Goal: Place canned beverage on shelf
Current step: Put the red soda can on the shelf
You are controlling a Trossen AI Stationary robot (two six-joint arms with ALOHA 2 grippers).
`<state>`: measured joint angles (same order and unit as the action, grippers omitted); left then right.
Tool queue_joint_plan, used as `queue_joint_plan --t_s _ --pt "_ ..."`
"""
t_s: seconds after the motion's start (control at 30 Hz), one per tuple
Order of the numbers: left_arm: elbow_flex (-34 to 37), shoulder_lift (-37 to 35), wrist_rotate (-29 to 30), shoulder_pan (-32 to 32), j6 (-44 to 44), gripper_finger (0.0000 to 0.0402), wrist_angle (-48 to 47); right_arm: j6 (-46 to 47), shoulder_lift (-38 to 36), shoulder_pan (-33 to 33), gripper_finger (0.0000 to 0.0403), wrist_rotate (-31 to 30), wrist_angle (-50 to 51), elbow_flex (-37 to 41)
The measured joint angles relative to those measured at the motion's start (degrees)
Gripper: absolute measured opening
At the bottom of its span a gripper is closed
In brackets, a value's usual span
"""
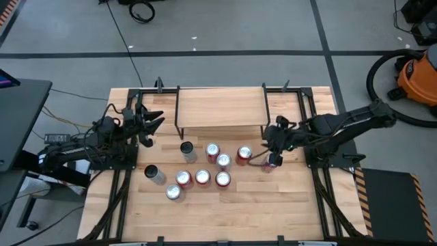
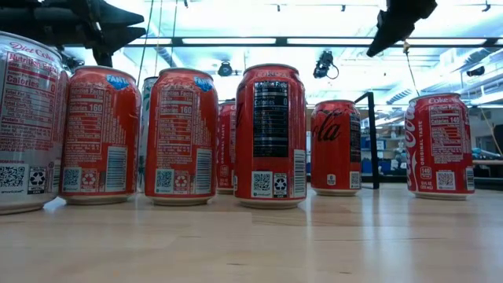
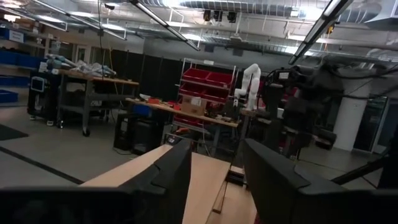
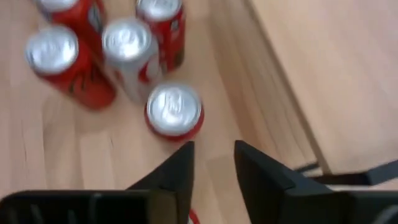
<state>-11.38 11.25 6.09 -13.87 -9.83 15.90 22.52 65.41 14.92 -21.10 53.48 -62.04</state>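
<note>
1. The right claw (image 1: 272,152) hangs well above the light wooden table (image 1: 287,205), its two dark fingers a narrow gap apart and holding nothing in the right wrist view.

2. A red upright aluminium can (image 4: 175,111) stands just ahead of those fingers, its silver lid facing up and its long axis vertical; in the high view it (image 1: 244,154) sits just beside the claw, toward the table's middle.

3. The low shelf with a light wooden plank top on thin black legs (image 1: 220,106) stands at the table's far edge, beyond the cans and beside the right claw's reach; its top is bare of cans.

4. The right arm is clearly the nearer one to this can, and the coming grasp appears to turn on the claw lowering onto the other can, beneath it.

5. The left claw (image 1: 151,123) waits well apart at the table's left side, fingers spread and empty, aimed across at the shelf.

6. The other cans, red and silver (image 1: 202,171), cluster mid-table in front of the shelf.

7. A small red object under the right claw in the high view is a can with a silver lid; the low view shows both claws' fingers at its top edge.
</note>
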Motion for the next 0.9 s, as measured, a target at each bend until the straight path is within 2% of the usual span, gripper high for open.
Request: queue_joint_plan --t_s 0.27,0.4,0.6,0.9 --pt "0.00 0.00 -0.02 -0.11 0.78 0.0156 0.15 -0.53 9.87 0.33 0.0254 2.68 10.49 -7.26" --pt "0.00 0.00 -0.02 -0.11 1.65 0.0155 0.15 0.41 14.49 0.31 0.0294 4.87 15.15 -8.46" --pt "-0.02 0.00 -0.02 -0.11 1.65 0.0156 0.24 6.00 18.78 0.03 0.0317 11.19 20.75 -8.40" --pt "-0.02 0.00 -0.07 -0.11 1.43 0.0156 0.24 8.25 18.57 0.44 0.0318 13.33 19.17 -6.96"
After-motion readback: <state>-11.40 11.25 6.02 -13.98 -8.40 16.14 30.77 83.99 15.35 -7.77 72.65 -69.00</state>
